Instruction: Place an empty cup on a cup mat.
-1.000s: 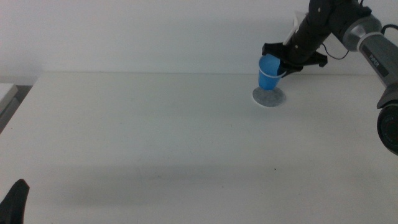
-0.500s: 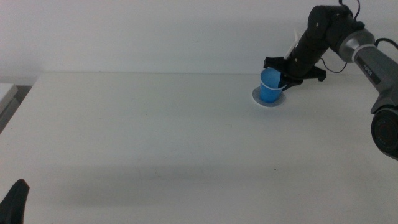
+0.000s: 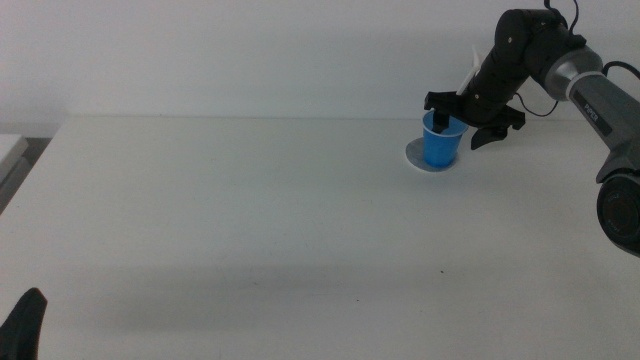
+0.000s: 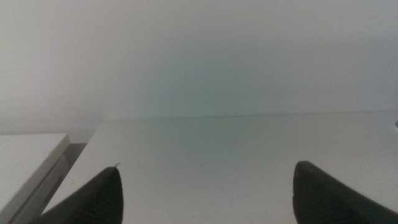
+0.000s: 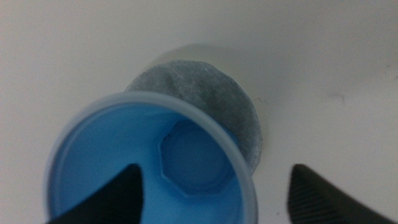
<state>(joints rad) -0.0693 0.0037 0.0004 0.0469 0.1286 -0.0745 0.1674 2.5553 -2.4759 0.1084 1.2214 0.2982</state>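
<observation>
**Cup Seated on Mat, Right Tool Released**

Since the frame half a second earlier, the cup has gone from tilted to upright, and the right tool has spread its jaws; a full second ago the cup was held clear above the mat.

The tabletop is plain white. At its far right, the right arm reaches in from the right side. The right tool is directly over the cup: in the right wrist view one jaw lies inside the cup's rim and the other is well outside its wall, above bare tabletop. The jaws are wide apart and grip nothing.

The cup is bright blue, tapered, with a thin pale rim and an empty blue interior. It stands upright on the cup mat, a flat speckled grey disc with a pale edge. The mat's edge shows around the cup's base.

The left tool waits at the near left corner, jaws spread, holding nothing.
</observation>
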